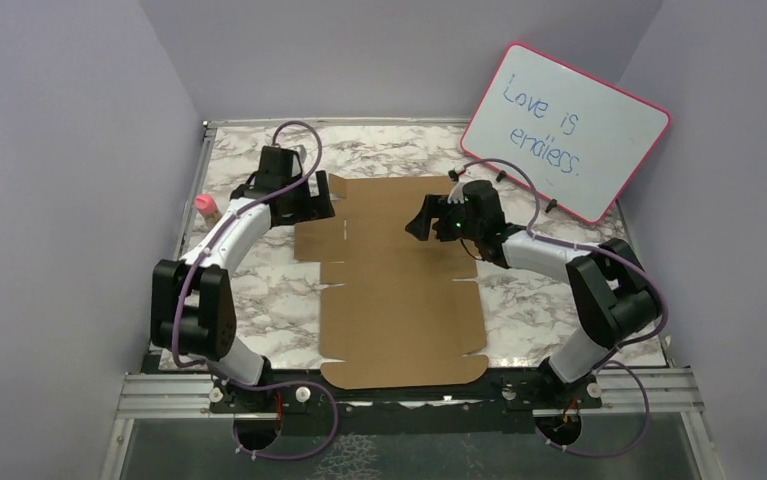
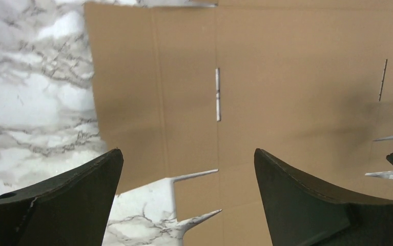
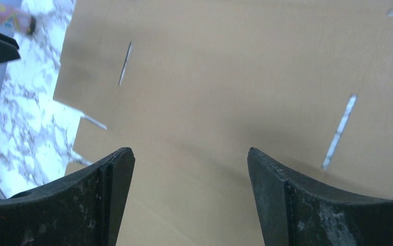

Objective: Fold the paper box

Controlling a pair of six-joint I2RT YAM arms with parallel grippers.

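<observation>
The paper box (image 1: 399,290) lies flat and unfolded on the marble table (image 1: 549,300). A whiteboard (image 1: 566,130) leans far right, a pink-capped bottle (image 1: 205,207) sits left. My left gripper (image 1: 319,198) and right gripper (image 1: 421,222) hover over its far flaps, jaws wide apart, holding nothing.

paper box (image 1: 399,300): plain brown | table (image 1: 529,310): white-grey marble veining | whiteboard (image 1: 569,130): pink frame, blue writing
</observation>
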